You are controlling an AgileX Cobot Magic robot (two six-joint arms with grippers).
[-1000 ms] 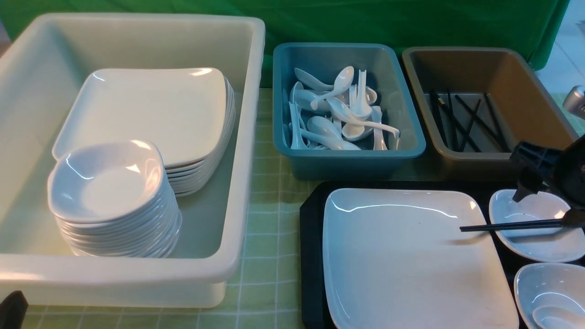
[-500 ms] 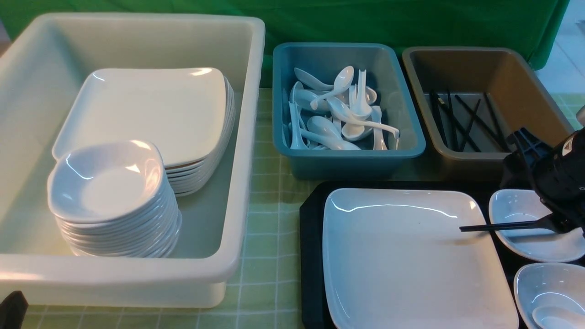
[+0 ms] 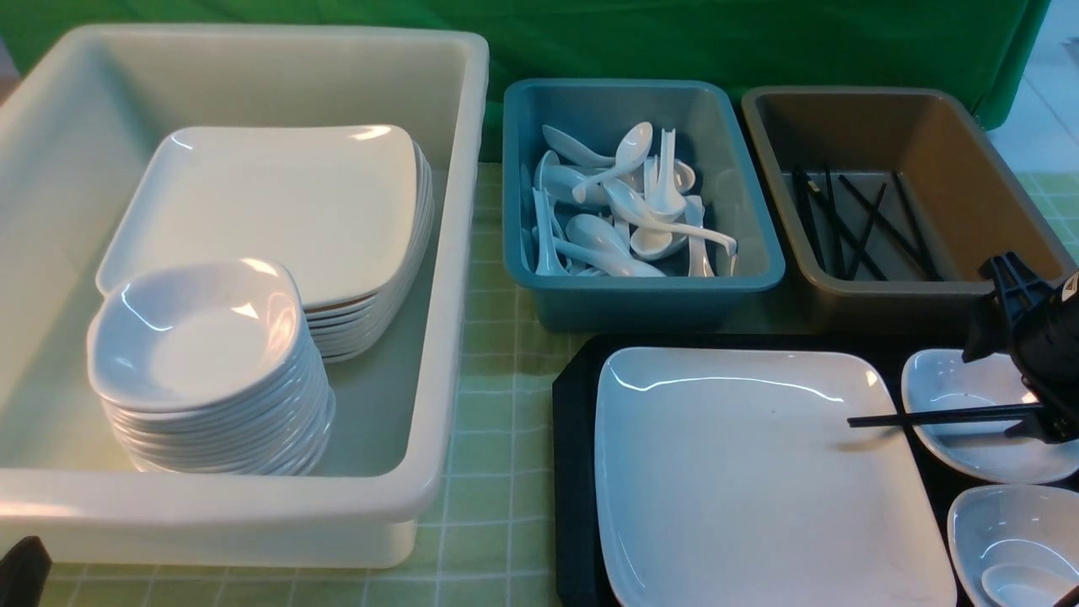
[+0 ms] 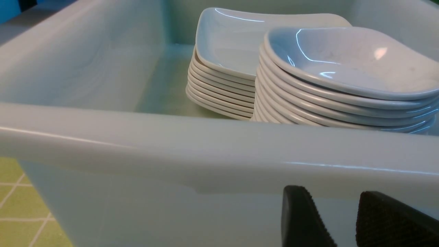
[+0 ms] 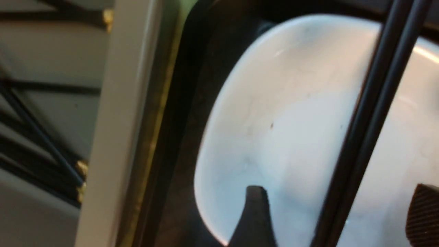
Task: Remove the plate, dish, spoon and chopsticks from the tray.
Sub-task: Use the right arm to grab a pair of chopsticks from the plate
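Note:
The black tray (image 3: 573,438) lies at the front right with the large white plate (image 3: 742,472) on it. A small dish (image 3: 957,384) sits right of the plate. The black chopsticks (image 3: 927,416) rest across that dish, their tips over the plate's edge. A second dish (image 3: 986,523) in front holds the spoon (image 3: 1024,583). My right gripper (image 3: 995,392) is open above the first dish (image 5: 274,120), and the chopsticks (image 5: 370,103) run between its fingers (image 5: 255,206) untouched. My left gripper (image 4: 334,195) is open and empty, low outside the white tub.
A big white tub (image 3: 455,253) on the left holds a stack of plates (image 3: 278,202) and a stack of dishes (image 3: 194,337). Behind the tray stand a blue bin (image 3: 523,169) full of spoons and a brown bin (image 3: 843,291) with chopsticks.
My right gripper has turned and come down over the dish, so its fingers now straddle the chopsticks. The chopsticks and the left arm have not moved.

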